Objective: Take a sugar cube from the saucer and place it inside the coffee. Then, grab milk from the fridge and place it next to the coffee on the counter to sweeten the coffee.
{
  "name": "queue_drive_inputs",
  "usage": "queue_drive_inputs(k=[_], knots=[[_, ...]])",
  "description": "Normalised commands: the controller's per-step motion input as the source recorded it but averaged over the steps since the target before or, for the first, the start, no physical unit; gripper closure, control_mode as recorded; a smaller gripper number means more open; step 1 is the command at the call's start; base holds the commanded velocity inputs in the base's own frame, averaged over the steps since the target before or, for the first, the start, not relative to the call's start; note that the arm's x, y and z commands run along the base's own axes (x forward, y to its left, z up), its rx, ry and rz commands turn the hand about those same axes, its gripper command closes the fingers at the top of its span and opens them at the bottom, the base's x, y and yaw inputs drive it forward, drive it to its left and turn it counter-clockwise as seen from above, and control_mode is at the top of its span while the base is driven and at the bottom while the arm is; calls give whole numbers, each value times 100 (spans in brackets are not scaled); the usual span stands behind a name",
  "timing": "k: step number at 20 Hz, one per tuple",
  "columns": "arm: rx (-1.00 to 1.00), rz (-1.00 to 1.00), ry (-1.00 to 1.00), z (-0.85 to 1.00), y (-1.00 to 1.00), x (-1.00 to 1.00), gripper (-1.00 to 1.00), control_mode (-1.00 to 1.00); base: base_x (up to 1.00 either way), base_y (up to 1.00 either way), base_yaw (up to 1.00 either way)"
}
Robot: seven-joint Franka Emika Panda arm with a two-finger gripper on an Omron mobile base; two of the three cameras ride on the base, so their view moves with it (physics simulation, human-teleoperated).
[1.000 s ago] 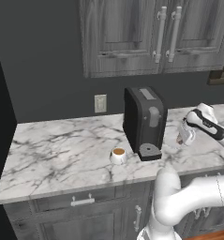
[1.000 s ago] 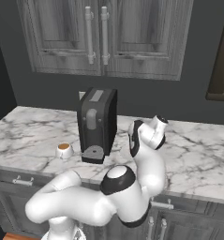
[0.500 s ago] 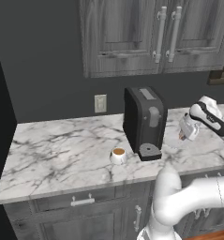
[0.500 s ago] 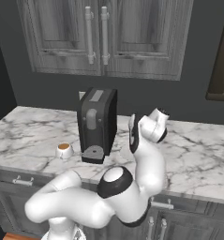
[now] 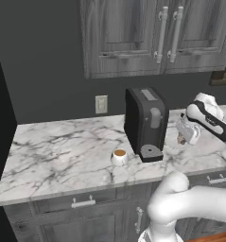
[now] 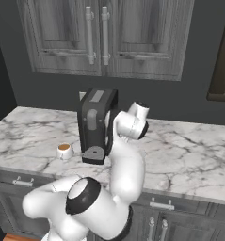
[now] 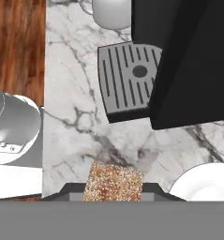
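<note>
Sugar cube pinched in my claw, lifted off the saucer; next, carry it left to the coffee.

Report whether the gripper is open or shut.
Shut on the sugar cube: the hand view shows the brown speckled cube wedged between the gripper fingertips above the counter.

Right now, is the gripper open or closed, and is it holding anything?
Gripper: closed on the speckled brown sugar cube, above the white marble counter.
</note>
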Motion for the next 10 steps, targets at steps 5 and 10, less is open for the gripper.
queue_drive_inputs(k=[5,10], knots=[[-13,9,-14,40,90,-99,100,-100,0,0,0],[-15,10,-22,59,100,-41,100,-100,0,0,0]])
